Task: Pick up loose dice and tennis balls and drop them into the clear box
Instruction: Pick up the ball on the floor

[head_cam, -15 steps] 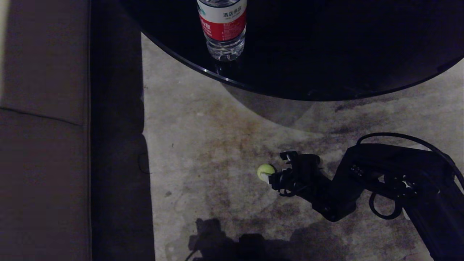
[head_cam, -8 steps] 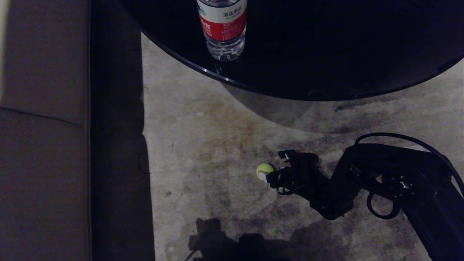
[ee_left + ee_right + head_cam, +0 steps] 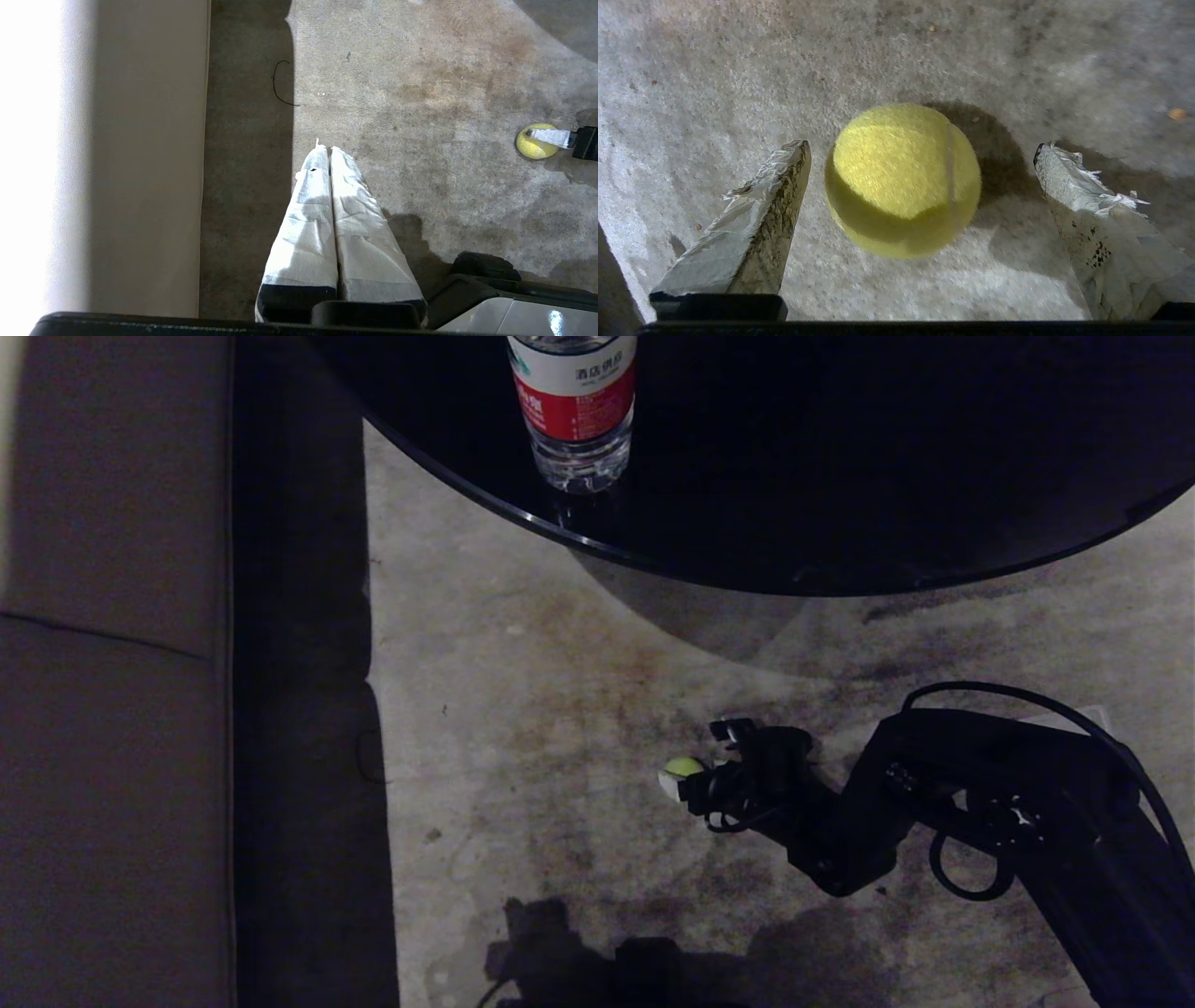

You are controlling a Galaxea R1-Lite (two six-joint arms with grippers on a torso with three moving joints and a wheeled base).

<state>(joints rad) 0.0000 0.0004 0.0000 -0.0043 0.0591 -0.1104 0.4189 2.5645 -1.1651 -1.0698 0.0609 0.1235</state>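
While you look down from the head camera, you have one tennis ball (image 3: 682, 766) in sight, no more, lying on the stained carpet (image 3: 523, 691) near the middle of the floor space. You see no die and no clear tub in any view.

Nearest to you, the left gripper (image 3: 328, 150) hangs over the carpet beside the sofa edge, its two white-wrapped fingers (image 3: 308, 224) pressed flat together along their whole length, holding nothing. From its wrist camera you can make out the same ball well off to one side, with one wrapped finger of the other arm lying across it.

Next out, the right arm (image 3: 980, 803) reaches in low from your right side, a single black cable looped beside it. The right gripper (image 3: 674, 782) sits at the ball. In the right wrist view its two wrapped fingers (image 3: 756, 219) are spread wide, one on each side of the ball (image 3: 903, 179), with carpet showing in the gap on both sides, so neither pad touches it. The ball rests on the carpet and casts its shadow there; it is straddled, not gripped.

To your left runs one sofa (image 3: 112, 709), brown, with a seam across its cushion.

Farthest from you stands one round black table (image 3: 887, 476), and on it, near its edge, one water bottle (image 3: 572, 411) with a red and white label, upright.
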